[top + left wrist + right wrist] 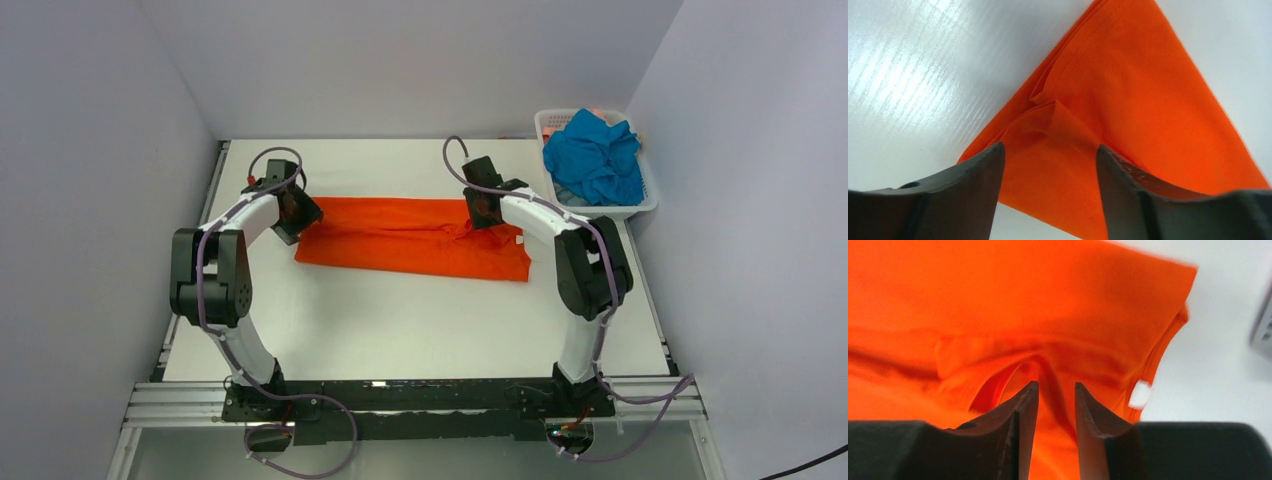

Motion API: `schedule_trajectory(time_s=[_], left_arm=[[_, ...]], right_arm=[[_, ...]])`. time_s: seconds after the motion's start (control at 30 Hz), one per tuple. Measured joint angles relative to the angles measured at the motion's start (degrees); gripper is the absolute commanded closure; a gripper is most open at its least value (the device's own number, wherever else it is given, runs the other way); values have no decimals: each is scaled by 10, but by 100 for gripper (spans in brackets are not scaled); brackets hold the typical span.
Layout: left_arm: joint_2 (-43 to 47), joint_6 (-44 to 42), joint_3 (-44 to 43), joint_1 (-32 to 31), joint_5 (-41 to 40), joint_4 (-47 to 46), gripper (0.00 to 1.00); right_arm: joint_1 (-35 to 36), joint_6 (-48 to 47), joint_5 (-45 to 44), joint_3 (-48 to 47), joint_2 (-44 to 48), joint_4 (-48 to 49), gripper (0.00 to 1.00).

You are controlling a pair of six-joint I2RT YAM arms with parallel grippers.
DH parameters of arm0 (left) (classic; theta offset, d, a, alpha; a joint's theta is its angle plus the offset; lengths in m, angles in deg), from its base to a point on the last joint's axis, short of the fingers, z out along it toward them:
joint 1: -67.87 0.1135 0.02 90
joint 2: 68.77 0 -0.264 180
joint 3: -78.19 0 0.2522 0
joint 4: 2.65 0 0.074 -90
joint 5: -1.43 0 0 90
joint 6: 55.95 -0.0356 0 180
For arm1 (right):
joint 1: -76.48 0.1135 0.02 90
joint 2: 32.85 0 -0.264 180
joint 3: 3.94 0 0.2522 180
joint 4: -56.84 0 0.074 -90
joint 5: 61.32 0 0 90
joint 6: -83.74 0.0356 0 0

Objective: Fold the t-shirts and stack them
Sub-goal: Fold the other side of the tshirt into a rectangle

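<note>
From above, the orange t-shirt lies folded into a long band across the middle of the tabletop. One arm is at each end, probably so the band can be lifted and doubled over. The left pincer is at the band's left corner, and the right pincer is over its upper edge, where the cloth bunches into wrinkles. The teal t-shirt is heaped in the white mesh basket at the far right and is not yet folded.

In the left wrist view, the left pincer is spread wide and straddles the layered corner of the shirt. It grips nothing, and I cannot tell whether it touches the cloth.

In the right wrist view, the right pincer is almost closed. A raised ridge of orange cloth runs into the narrow gap, so I judge it to be letting go of a fold. A white tag shows at the neckline just beside it.
</note>
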Motion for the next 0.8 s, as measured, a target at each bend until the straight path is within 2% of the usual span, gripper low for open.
schedule_trajectory(time_s=[0.03, 0.1, 0.13, 0.17, 0.2, 0.47, 0.63, 0.8], left_arm=[[-2, -1, -4, 2, -1, 2, 3], [-3, -5, -17, 5, -2, 11, 1], [-3, -9, -25, 6, -2, 15, 1], [-2, -10, -32, 7, -3, 16, 1], [0, -12, -38, 9, -3, 13, 1], [73, -49, -17, 5, 39, -2, 1], [73, -89, -17, -17, 99, -20, 1], [11, -122, -56, -32, 157, -25, 1]], right_arm=[[-3, -2, -6, -10, -12, 8, 55], [-10, -7, -25, -33, -34, 23, 40], [-12, -6, -33, -38, -39, 27, 30], [-14, -6, -40, -41, -41, 32, 7], [-16, -7, -47, -41, -39, 36, 1], [-18, 43, -43, 60, 80, 59, 0], [-16, 83, 53, 169, 180, 113, 0], [-14, 103, 135, 198, 165, 156, 0]])
